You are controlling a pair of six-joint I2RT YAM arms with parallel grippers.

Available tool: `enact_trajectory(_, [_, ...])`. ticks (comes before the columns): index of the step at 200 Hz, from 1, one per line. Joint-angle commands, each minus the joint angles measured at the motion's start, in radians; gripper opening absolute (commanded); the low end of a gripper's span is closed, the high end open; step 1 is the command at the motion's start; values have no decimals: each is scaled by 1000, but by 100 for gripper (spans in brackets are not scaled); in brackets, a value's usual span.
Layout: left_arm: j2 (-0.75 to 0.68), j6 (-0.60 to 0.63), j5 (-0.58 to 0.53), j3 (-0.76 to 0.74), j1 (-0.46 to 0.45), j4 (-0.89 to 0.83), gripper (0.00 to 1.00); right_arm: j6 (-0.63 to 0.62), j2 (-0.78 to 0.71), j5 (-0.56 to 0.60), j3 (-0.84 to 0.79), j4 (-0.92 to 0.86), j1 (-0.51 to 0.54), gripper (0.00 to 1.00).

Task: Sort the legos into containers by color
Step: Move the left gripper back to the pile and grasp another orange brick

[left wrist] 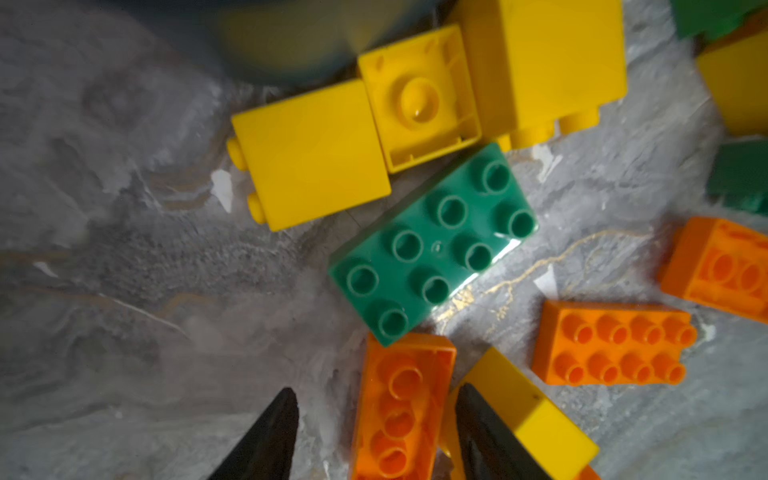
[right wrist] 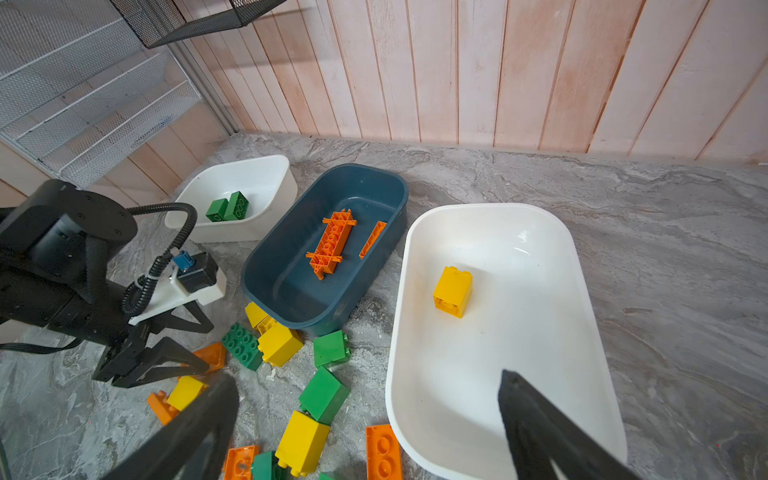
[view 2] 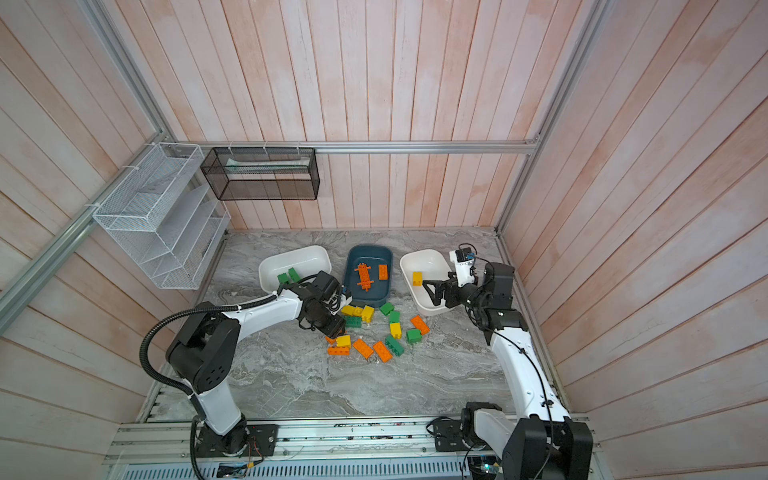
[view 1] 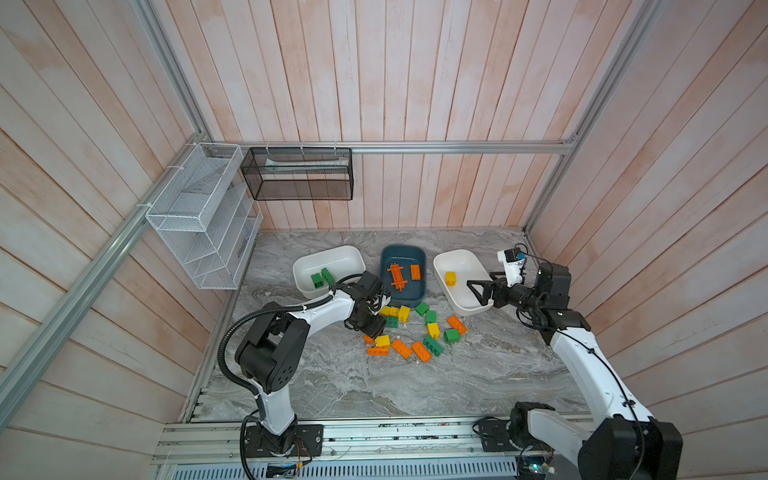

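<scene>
Legos [view 1: 411, 328], small studded plastic bricks in orange, yellow and green, lie in a loose pile at the middle of the grey marbled bench [view 1: 374, 386] in both top views. Three shallow rounded plastic tubs stand in a row beyond the pile. The left white tub [view 1: 332, 255], at 11 o'clock from it, holds two green bricks [view 1: 321, 277]. The dark teal tub [view 1: 402, 250] at 12 o'clock holds orange pieces [view 1: 397, 277], and the right white tub [view 1: 467, 262] at 1 o'clock holds a lone yellow brick [view 1: 450, 278]. The left end effector [view 1: 375, 330] points down at the pile's 9 o'clock edge. The right end effector [view 1: 473, 293] hangs over the right white tub toward its 5 o'clock end, spread wide and empty.

From the left wrist, the left end effector [left wrist: 374, 432] is partly spread, its black fingers [left wrist: 270, 436] straddling an upturned orange oblong brick [left wrist: 401, 411]. One finger stands clear of that brick. The other overlaps a neighbouring yellow brick [left wrist: 540, 415], and contact cannot be told. A green eight-stud brick [left wrist: 432, 245] touches the upturned brick's end.

From the right wrist, the right end effector [right wrist: 368, 378] gapes, one finger above the pile and the other above the right white tub [right wrist: 519, 232]. There the lone yellow brick [right wrist: 453, 291] rests apart from the walls.
</scene>
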Motion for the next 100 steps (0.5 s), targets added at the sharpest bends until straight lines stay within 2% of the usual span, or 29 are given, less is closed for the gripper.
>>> enact_trajectory(1, [4,24,-12,-21,-3,-4,63,3,1,-16,0,-4,5,98])
enact_trajectory(40, [-19,16,40,-28,-23,-11,64,3,3,-19,0,-4,6,98])
enact_trajectory(77, [18,9,-23,-28,-25,-12,64,4,9,-21,3,0,7,98])
enact_trajectory(100, [24,-3,-64,-20,-25,6,57,5,7,-18,6,-4,8,98])
